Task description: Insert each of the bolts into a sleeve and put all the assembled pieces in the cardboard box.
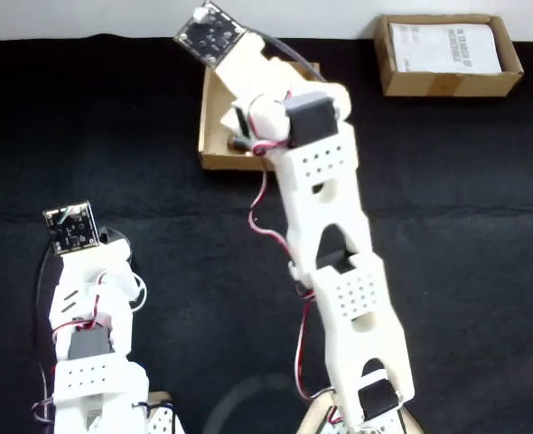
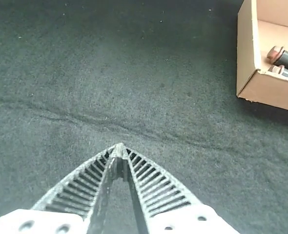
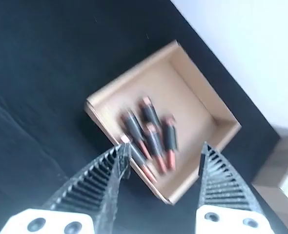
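Right hand (image 3: 163,146) — fingers apart, empty, above the cardboard box (image 3: 185,83) | left hand (image 2: 118,148) — fingers together, empty, over the counter (image 2: 110,73) | assembled pieces (image 3: 151,134) lie clustered inside the box; judged stiff, light, smooth, prone to roll; grip across mid-sleeve

My right gripper (image 3: 164,146) hangs with jaws wide apart over the shallow brown cardboard box (image 3: 190,85). About five dark-sleeved copper-coloured bolts (image 3: 154,139) lie bunched inside.
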Available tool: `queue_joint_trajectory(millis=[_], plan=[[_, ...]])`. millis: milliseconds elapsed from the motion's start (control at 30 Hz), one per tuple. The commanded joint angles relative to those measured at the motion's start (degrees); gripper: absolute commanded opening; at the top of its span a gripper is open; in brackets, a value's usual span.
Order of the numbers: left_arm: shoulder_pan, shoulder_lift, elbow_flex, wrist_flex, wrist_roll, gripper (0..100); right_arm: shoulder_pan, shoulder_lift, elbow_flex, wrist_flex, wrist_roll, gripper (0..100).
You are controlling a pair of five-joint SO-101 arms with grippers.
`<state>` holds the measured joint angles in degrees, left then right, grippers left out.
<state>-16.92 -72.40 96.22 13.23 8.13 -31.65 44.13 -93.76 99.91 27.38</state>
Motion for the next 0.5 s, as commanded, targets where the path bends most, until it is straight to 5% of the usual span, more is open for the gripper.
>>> queue_joint_trajectory(millis=[0, 200, 467], plan=[[-0.5, 6.2, 0.7, -5.6, -0.4, 1, -2.1, -9.1, -5.5, 1.0, -7.6, 20.9], [-0.5, 9.3, 0.7, -7.4, -0.4, 1, -7.5, -24.6, 2.4, 1.2, -21.5, 20.9], [-0.5, 9.5, 0.7, -6.3, -0.4, 1, -9.5, -53.3, 31.4, 1.2, -22.9, 12.6]])
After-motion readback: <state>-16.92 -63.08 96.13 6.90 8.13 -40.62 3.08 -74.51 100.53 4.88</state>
